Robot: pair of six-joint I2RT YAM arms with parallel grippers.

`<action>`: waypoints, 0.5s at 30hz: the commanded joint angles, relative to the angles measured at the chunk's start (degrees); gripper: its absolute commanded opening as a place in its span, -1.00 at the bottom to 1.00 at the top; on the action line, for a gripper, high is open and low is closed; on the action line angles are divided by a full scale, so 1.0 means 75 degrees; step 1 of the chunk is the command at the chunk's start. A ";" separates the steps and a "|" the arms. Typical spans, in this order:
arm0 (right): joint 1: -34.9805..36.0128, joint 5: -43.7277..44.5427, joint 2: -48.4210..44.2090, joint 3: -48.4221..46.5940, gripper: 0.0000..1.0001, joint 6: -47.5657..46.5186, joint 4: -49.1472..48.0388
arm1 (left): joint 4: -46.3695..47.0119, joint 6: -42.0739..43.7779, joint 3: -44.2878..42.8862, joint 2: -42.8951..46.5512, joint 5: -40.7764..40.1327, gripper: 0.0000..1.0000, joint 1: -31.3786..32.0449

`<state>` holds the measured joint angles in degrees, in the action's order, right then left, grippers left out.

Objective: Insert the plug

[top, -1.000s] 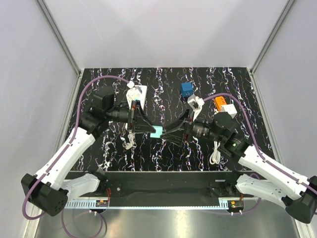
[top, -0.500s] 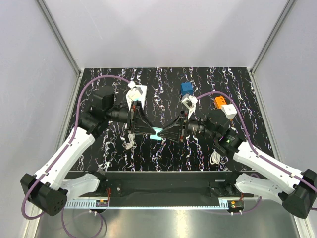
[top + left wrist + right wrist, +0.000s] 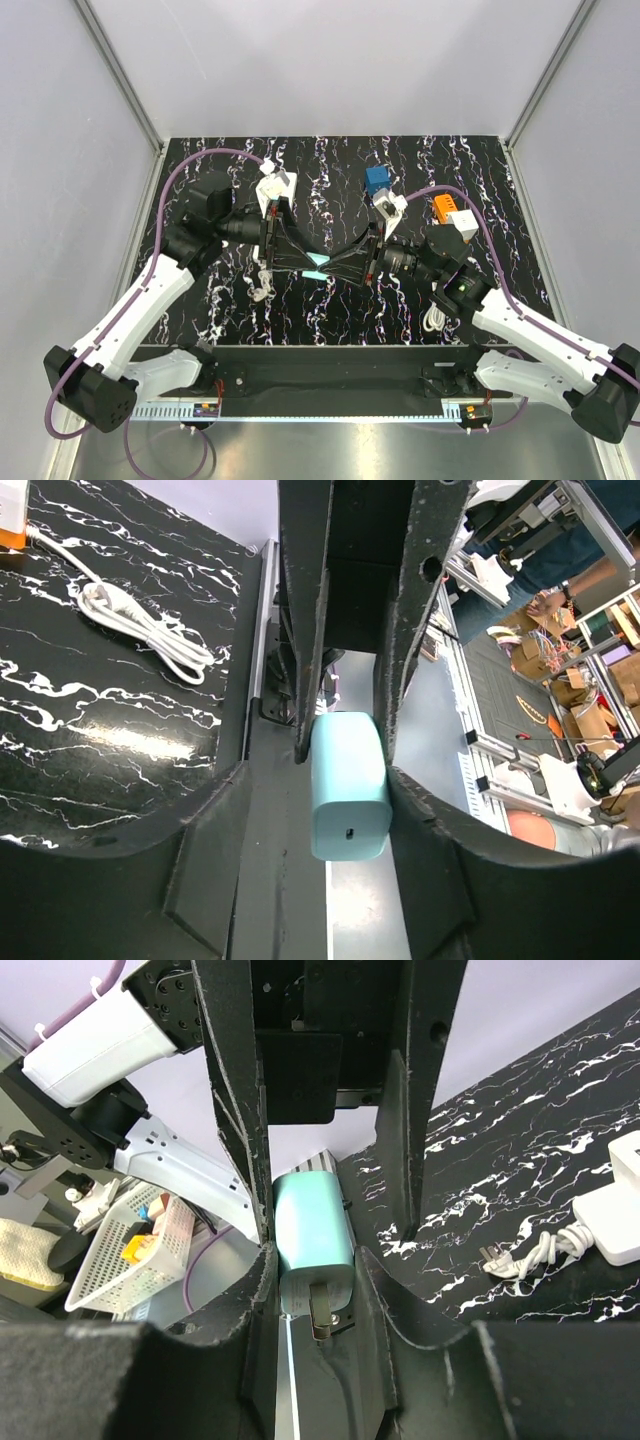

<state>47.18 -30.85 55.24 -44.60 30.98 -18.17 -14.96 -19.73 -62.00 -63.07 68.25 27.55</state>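
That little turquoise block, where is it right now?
The turquoise block is mid-table in the top view, held up between the left hand and right hand, whose tips meet around it.

the small teal plastic plug adapter is mostly hidden between both grippers' fingers in the top view; its prongs are concealed there.

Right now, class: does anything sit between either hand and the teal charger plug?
Nothing visible does. The teal charger plug is held between the left hand and the right hand, whose fingers already flank it from opposite ends above the table.
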 commanded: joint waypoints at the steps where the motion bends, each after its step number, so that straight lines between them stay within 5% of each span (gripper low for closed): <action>1: 0.0049 0.0012 -0.0018 -0.0054 -1.00 0.0169 -0.0846 | 0.0366 -0.0007 -0.0042 0.0112 0.0064 0.11 0.0030; 4: 0.0050 0.0094 -0.0018 0.0028 -1.00 0.0205 -0.0952 | 0.0389 -0.0053 -0.0031 0.0089 0.0146 -0.04 0.0030; 9: 0.0049 0.0258 -0.0100 0.0134 -1.00 0.0205 -0.0987 | 0.0389 -0.0019 0.0133 0.0170 0.0064 0.18 0.0030; 15: 0.0049 0.0317 -0.0135 0.0216 -1.00 0.0193 -0.1034 | 0.0413 0.0017 0.0157 0.0183 0.0158 0.15 0.0030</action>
<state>47.20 -29.56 55.40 -42.72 32.01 -21.54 -14.04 -20.08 -60.77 -62.96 68.62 27.59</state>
